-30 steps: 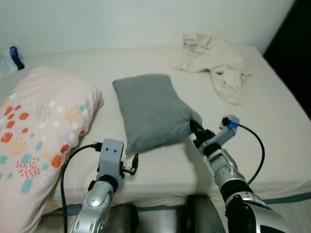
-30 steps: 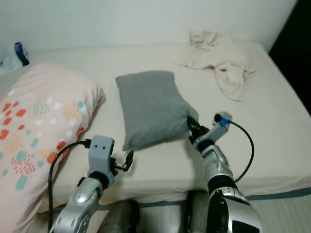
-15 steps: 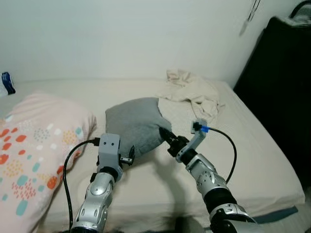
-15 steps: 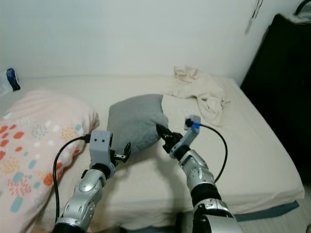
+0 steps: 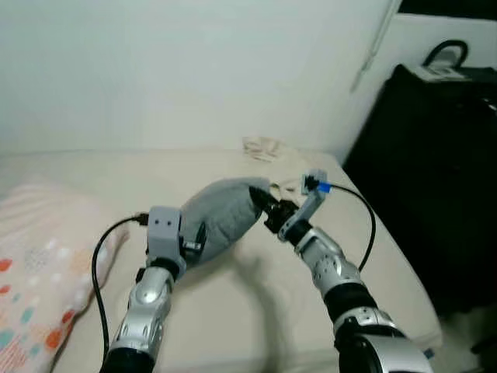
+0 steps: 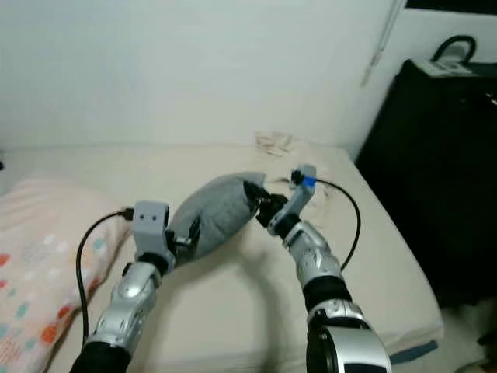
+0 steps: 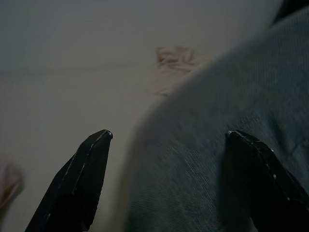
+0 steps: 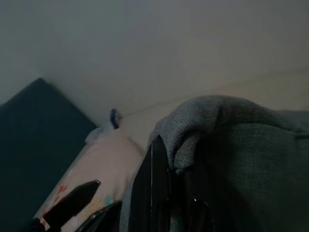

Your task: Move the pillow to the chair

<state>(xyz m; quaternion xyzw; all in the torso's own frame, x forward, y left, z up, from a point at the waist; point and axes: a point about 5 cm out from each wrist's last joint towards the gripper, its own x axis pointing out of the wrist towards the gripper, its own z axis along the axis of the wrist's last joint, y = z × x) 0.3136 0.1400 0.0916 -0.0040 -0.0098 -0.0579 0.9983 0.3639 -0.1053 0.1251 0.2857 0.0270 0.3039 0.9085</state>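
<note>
— Jaws status?

— Right jaws (image 5: 266, 203) are clamped on a corner of the grey pillow (image 5: 221, 216), which hangs off the bed (image 5: 256, 303) between both arms. My left jaws (image 5: 194, 237) are spread wide, one finger in front of its near face, I'd say.

— Why two arms?

— It's floppy; one corner pinch would let it swing. No chair spotted yet.
</note>
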